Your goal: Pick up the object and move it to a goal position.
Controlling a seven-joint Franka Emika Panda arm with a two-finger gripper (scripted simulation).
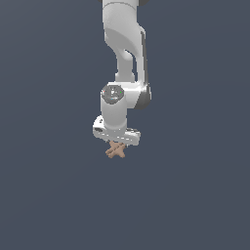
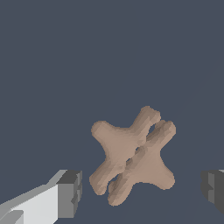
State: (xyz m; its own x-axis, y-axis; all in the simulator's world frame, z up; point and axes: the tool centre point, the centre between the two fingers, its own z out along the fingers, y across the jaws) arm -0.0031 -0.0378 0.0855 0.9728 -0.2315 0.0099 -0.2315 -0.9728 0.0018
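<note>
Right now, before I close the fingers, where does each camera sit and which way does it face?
Exterior view: off the arm, facing the white Panda arm head-on as it reaches down; the gripper sits just above the tan X-shaped cross.
Wrist view: on the wrist, looking along the gripper at the cross; two dark fingertips show, spread either side of it, not touching.
Shared: both views show the cross and the gripper; the plain grey surface fills both.

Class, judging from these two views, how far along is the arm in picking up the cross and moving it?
Done: the gripper sits right over the cross. In hand: its fingers stand open on either side, untouched. Left: closing, lifting, carrying; no goal marker shows.
</note>
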